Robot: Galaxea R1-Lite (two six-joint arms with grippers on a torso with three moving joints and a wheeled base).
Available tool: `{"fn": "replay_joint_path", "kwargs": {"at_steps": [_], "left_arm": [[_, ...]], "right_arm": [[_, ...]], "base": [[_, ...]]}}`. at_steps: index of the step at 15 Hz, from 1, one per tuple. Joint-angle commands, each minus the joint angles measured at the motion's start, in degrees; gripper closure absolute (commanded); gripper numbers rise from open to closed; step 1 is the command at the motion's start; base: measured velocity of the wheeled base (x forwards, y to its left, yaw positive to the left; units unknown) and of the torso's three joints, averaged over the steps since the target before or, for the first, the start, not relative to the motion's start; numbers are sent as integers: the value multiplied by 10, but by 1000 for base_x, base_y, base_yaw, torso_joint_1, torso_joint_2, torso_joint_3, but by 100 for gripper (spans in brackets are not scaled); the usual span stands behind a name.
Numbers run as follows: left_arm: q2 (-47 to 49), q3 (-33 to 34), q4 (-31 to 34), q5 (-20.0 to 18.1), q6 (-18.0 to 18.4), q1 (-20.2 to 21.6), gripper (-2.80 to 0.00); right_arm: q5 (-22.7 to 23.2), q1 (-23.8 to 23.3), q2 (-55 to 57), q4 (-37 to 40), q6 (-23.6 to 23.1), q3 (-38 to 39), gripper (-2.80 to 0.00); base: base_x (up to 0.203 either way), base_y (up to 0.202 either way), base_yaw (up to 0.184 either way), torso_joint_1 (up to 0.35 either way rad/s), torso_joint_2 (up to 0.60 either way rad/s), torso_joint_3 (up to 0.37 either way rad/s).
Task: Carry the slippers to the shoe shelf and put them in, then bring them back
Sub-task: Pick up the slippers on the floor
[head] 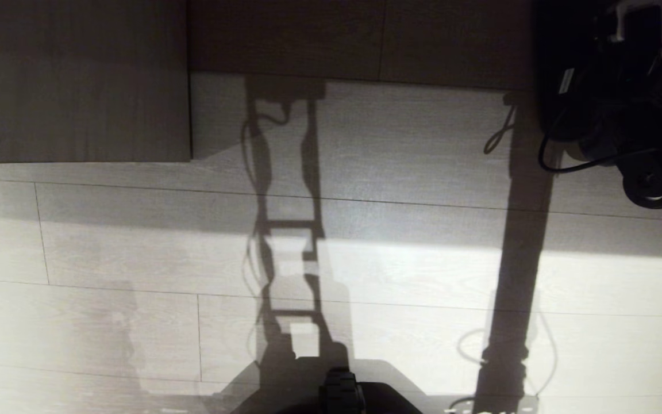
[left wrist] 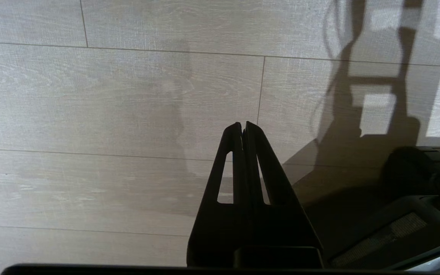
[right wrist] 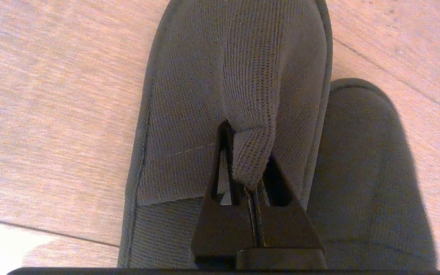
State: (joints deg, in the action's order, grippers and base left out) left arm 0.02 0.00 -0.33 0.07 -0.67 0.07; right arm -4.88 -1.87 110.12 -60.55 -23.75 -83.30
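**Slipper pinched by its upper above the pale plank floor**

Pale wood-look planks (head: 135,241) cover the floor, with thin dark seams between the boards and a bright band of light across the middle of the head view. Long shadows of the robot's frame fall over the planks. At the far left of the head view a darker wooden panel (head: 72,80) lies in shade. At the far right, a black arm (head: 624,98) with looped cables reaches into the picture.

The right gripper (right wrist: 243,152) has its jaws closed tight on a fold of the knitted upper of one slipper (right wrist: 239,76). The fabric is bunched up into a ridge between the two fingers. In the right wrist view, the long axis of this slipper runs straight away from the gripper, and its far end goes out of the picture, so I cannot tell if the toe is fully rounded there. Its flat inner sole shows near the gripper. The second slipper (right wrist: 361,164) lies just beside the first one, parallel to it, with its rounded end pointing the same way; it sits in shadow, and I cannot tell if they touch.

The left gripper (left wrist: 242,126) hangs over bare planks, its jaws pressed together with nothing between them.
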Motion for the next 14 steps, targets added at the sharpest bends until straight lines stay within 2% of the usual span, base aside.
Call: {"fn": "replay_joint_path", "kwargs": {"at_steps": [1, 5, 6, 14], "left_arm": [[0, 0, 0, 0, 0, 0, 0], [0, 0, 0, 0, 0, 0, 0], [0, 0, 0, 0, 0, 0, 0], [0, 0, 0, 0, 0, 0, 0]], "right_arm": [[-5, 0, 1, -3, -2, 0, 0], [-8, 0, 1, 4, -5, -1, 0], [-8, 0, 2, 4, -9, -1, -280], [-8, -1, -6, 4, -9, 4, -280]], "base": [[0, 0, 0, 0, 0, 0], [0, 0, 0, 0, 0, 0], [0, 0, 0, 0, 0, 0], [0, 0, 0, 0, 0, 0]]}}
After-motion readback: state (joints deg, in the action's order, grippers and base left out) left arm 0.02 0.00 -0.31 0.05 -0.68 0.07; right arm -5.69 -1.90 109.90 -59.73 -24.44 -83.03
